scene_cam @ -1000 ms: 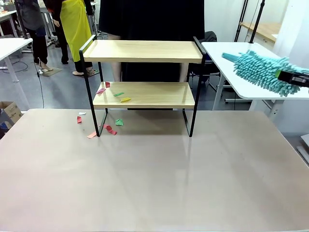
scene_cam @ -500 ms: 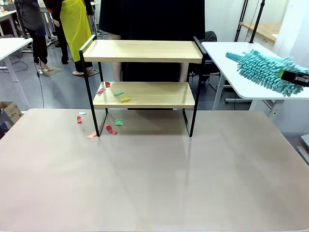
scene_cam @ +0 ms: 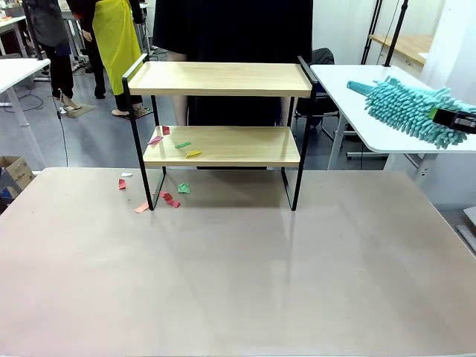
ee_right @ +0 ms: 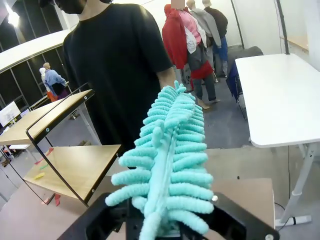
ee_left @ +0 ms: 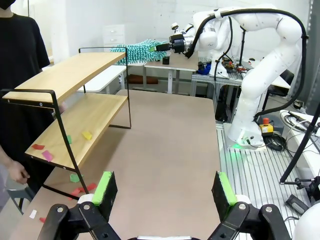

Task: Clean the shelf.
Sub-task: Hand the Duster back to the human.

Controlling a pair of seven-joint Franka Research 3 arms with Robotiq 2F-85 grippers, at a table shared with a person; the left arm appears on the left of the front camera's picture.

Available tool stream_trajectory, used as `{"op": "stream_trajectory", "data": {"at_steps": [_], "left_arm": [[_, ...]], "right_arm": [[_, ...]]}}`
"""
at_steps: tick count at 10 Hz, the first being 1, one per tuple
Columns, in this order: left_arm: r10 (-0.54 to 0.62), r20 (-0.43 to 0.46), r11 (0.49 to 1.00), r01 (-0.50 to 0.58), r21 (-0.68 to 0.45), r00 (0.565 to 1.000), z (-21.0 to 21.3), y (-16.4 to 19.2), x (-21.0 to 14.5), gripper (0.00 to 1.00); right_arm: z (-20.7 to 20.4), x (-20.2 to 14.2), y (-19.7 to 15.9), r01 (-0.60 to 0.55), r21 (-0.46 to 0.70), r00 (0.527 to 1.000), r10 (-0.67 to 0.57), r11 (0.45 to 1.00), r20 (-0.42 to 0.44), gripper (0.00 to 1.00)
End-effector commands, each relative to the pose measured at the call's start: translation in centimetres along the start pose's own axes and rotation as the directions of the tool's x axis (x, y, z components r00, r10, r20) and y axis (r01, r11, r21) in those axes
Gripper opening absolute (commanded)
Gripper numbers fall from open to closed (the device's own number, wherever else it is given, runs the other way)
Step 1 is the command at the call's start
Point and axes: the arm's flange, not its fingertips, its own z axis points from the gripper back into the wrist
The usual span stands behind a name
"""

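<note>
1. Right tool [ee_right: 165, 225], at the bottom of the right wrist view, is clamped on the teal duster [scene_cam: 409, 110]; left tool [ee_left: 165, 187] stands wide open and empty.
2. Shelf [scene_cam: 219, 78] stands upper centre in the front view, on the table [scene_cam: 238, 282].
3. Judged light and rigid; wipe boards gently, or brace the black frame.
4. Paper scraps [scene_cam: 184, 146] lie on the lower board's left end: light, easily swept.
</note>
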Motion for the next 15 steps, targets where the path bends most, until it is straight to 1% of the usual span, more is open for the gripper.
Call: {"op": "stream_trajectory", "data": {"at_steps": [1,11,12,13,14,15], "left_arm": [[-0.010,0.024,1.000,0.010,0.005,1.000,-0.03,0.11,0.29,1.00],[-0.010,0.024,1.000,0.010,0.005,1.000,-0.03,0.11,0.29,1.00],[-0.010,0.024,1.000,0.010,0.005,1.000,-0.03,0.11,0.29,1.00],[-0.010,0.024,1.000,0.010,0.005,1.000,-0.03,0.11,0.29,1.00],[-0.010,0.024,1.000,0.010,0.005,1.000,-0.03,0.11,0.29,1.00],[-0.010,0.024,1.000,0.010,0.005,1.000,-0.03,0.11,0.29,1.00]], "right_arm": [[-0.08,0.06,0.16,0.002,-0.010,1.000,-0.002,1.000,0.013,0.16],[-0.08,0.06,0.16,0.002,-0.010,1.000,-0.002,1.000,0.013,0.16],[0.01,0.04,0.03,-0.001,0.000,1.000,0.001,1.000,0.001,0.75],[0.33,0.10,0.25,-0.026,-0.039,1.000,0.027,0.999,0.001,0.74],[0.32,0.23,0.39,-0.031,-0.047,0.999,0.031,0.998,-0.009,1.00],[0.57,0.61,0.66,-0.026,-0.039,1.000,0.026,0.999,-0.012,1.00]]}}
